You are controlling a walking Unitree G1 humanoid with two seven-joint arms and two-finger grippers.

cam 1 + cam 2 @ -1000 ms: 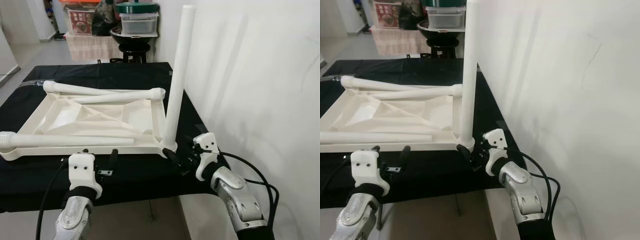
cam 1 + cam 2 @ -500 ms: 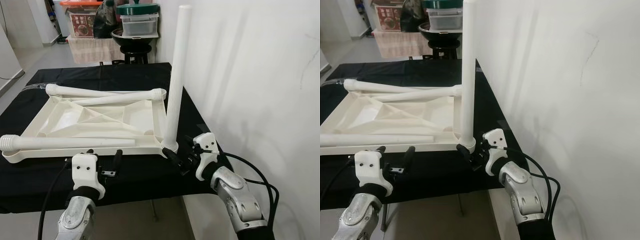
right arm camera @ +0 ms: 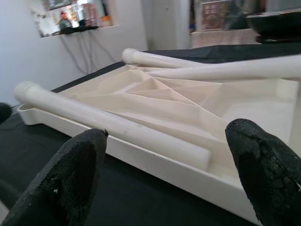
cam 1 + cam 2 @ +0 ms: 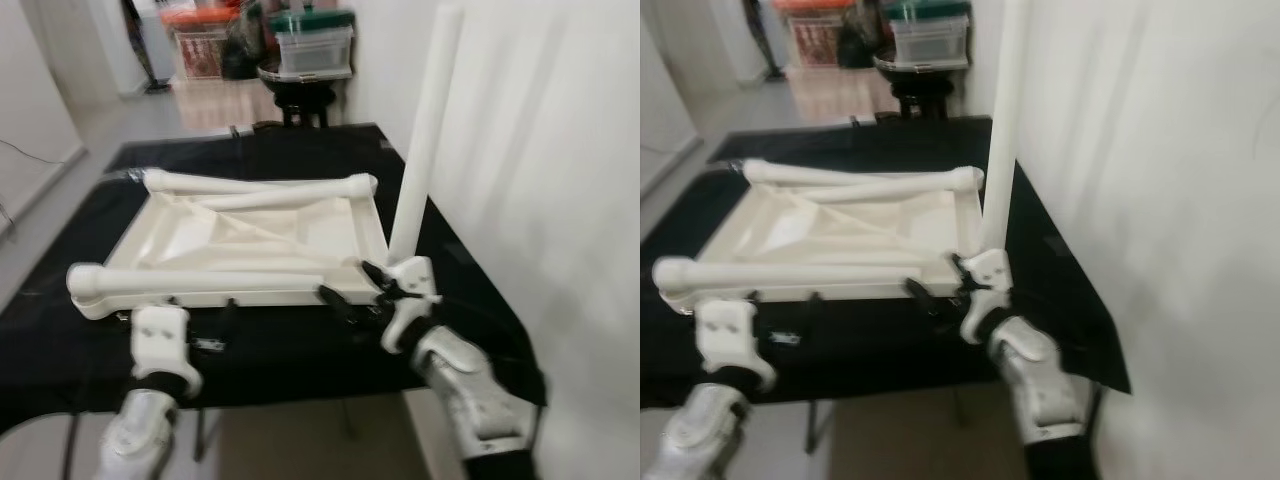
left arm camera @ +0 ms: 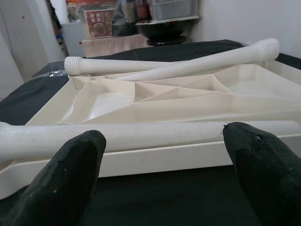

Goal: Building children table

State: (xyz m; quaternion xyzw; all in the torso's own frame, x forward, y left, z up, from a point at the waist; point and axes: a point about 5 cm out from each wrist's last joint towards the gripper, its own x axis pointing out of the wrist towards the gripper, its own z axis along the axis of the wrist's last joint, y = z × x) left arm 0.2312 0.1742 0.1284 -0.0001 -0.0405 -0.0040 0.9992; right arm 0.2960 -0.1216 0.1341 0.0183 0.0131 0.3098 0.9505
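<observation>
Tabletop (image 4: 300, 225), white and flipped underside-up, sits in the middle of the head view on a black-covered table (image 4: 470, 300), its ribbed underside showing. One leg (image 4: 425, 130) stands upright at the near right corner of the tabletop, rising to the top of the frame beside the white wall (image 4: 560, 200). A loose leg (image 4: 200, 281) lies along the near edge, thick end at the left; two more legs (image 4: 260, 185) lie crossing at the far edge, toward the upper middle.

Right gripper (image 4: 355, 290) hovers low at centre right, just in front of the near edge and close to the base of the upright leg, black fingers spread apart, nothing between them. In the right wrist view, its fingertips (image 3: 263, 174) frame the loose leg and the tray-like underside.

Left gripper (image 4: 205, 325) sits at lower left, short of the near edge, also parted and empty; its wrist view shows the fingertips (image 5: 66, 183) wide apart before the loose leg.

Storage boxes (image 4: 315, 45) blur at the top.
</observation>
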